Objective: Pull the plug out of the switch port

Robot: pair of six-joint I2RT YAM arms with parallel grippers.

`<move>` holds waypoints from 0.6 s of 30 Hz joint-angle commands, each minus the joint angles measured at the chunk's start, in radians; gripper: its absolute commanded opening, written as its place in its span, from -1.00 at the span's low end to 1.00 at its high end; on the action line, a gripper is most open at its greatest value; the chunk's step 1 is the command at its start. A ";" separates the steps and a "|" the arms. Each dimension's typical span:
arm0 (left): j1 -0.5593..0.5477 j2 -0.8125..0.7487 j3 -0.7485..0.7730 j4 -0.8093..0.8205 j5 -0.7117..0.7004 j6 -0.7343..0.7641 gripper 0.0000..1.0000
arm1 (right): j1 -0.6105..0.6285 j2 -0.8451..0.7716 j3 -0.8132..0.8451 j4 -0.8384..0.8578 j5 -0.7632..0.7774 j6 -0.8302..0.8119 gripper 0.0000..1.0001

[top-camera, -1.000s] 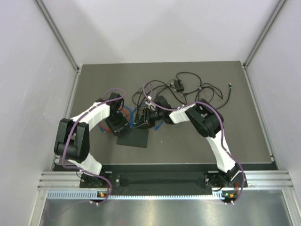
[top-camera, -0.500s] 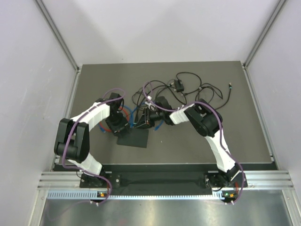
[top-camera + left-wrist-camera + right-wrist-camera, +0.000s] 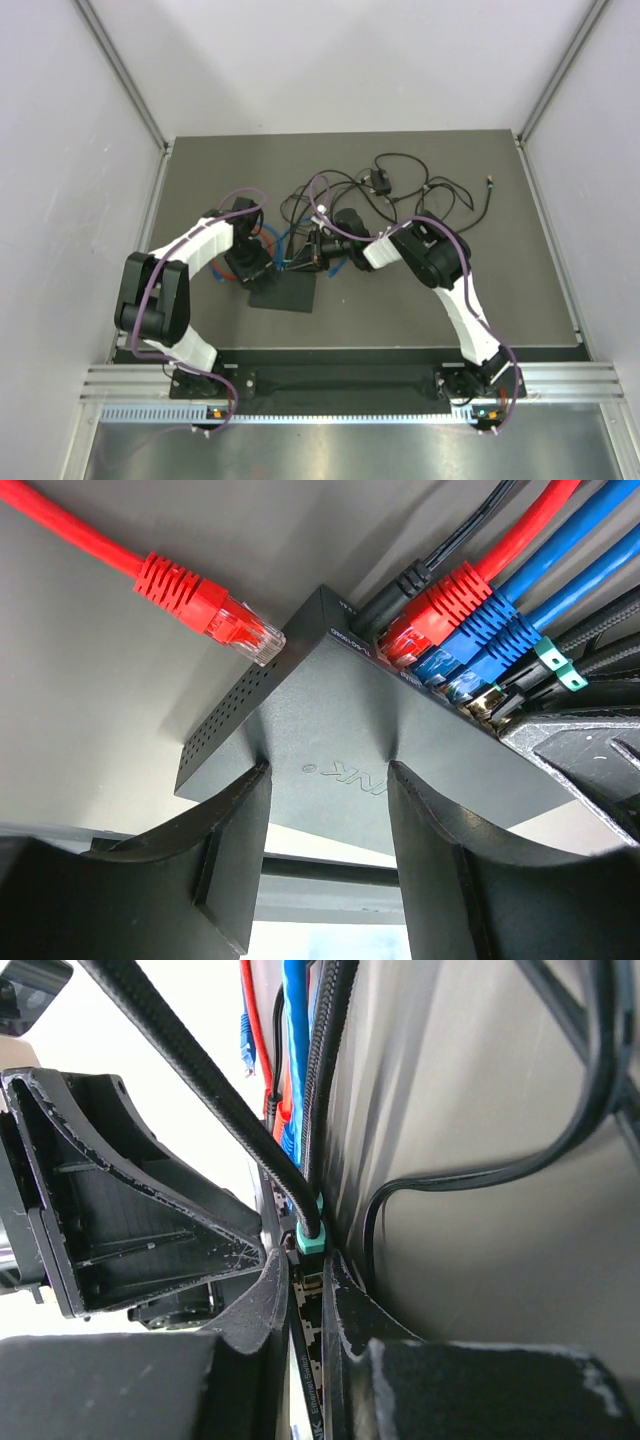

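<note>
The switch (image 3: pixel 283 294) lies flat at about eight o'clock from the middle of the table (image 3: pixel 500 280). The left gripper (image 3: pixel 325 815) stands half-spread, its fingertips resting on the switch's top face and clasping nothing. Along the switch's two-o'clock edge in the left wrist view sit a red cable (image 3: pixel 440 605), blue cables (image 3: pixel 500 635) and, last in line, the black braided plug (image 3: pixel 309 1244) with a teal collar, seated in its switch port (image 3: pixel 490 702). The right gripper (image 3: pixel 305 1295) is clenched on that plug. A loose red plug (image 3: pixel 215 615) lies at the switch's ten o'clock.

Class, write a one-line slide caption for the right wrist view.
Right pincer closed on the teal-collared plug at the edge of the switch.
</note>
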 commanded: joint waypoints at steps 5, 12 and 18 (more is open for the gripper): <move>0.001 0.027 -0.048 0.027 -0.029 0.010 0.11 | 0.010 -0.072 0.020 -0.318 0.238 -0.322 -1.00; 0.001 0.042 -0.052 0.025 -0.029 0.014 0.10 | 0.030 -0.083 0.012 -0.344 0.324 -0.313 -1.00; 0.001 0.039 -0.065 0.027 -0.032 0.011 0.10 | 0.027 -0.174 -0.050 -0.345 0.480 -0.249 -1.00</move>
